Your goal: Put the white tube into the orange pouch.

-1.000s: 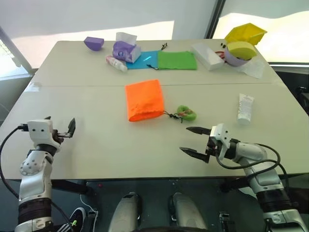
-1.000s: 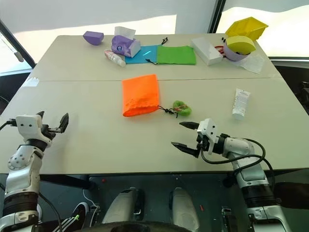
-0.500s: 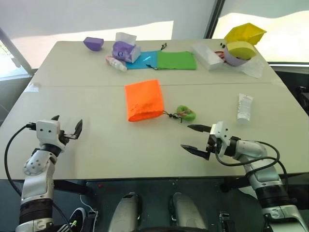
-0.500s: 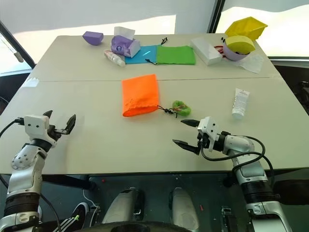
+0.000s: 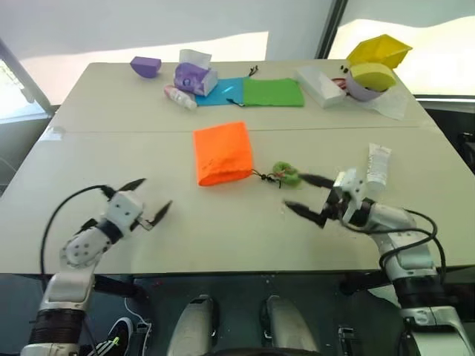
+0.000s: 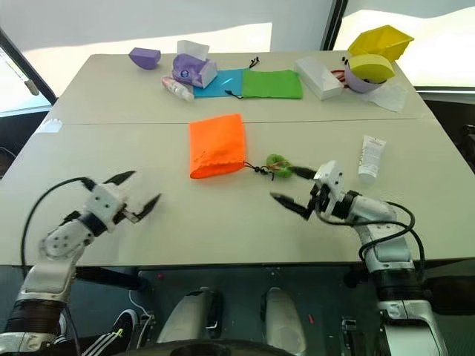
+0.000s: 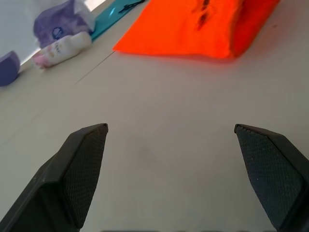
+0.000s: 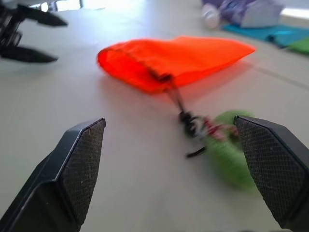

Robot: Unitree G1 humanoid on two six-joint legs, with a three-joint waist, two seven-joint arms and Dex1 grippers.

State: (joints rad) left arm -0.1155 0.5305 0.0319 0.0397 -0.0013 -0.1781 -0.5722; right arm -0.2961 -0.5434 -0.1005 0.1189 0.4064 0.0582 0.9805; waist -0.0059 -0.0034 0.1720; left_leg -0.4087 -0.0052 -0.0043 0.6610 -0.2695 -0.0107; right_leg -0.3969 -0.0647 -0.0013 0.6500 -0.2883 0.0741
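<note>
The orange pouch [image 5: 223,152] lies flat at the table's middle, its mouth toward me. Its dark cord runs to a green fuzzy loop [image 5: 286,174]. To the right lies the white tube [image 5: 377,163], cap toward me. My left gripper [image 5: 152,196] is open, near the front left, pointing at the pouch [image 7: 193,26] from a distance. Open as well, my right gripper [image 5: 298,193] hovers just in front of the green loop [image 8: 227,150], left of the tube and apart from it. Nothing is between either pair of fingers.
At the back stand a green pouch [image 5: 272,92], a blue pouch [image 5: 223,90], a white-and-pink bottle [image 5: 179,97], a purple tissue box [image 5: 194,76], a purple bowl [image 5: 145,66], a white box [image 5: 318,85] and yellow containers [image 5: 377,50].
My left gripper has swung right toward the pouch and rolled. My right gripper has risen and moved forward, close to the green loop. Both stay open.
</note>
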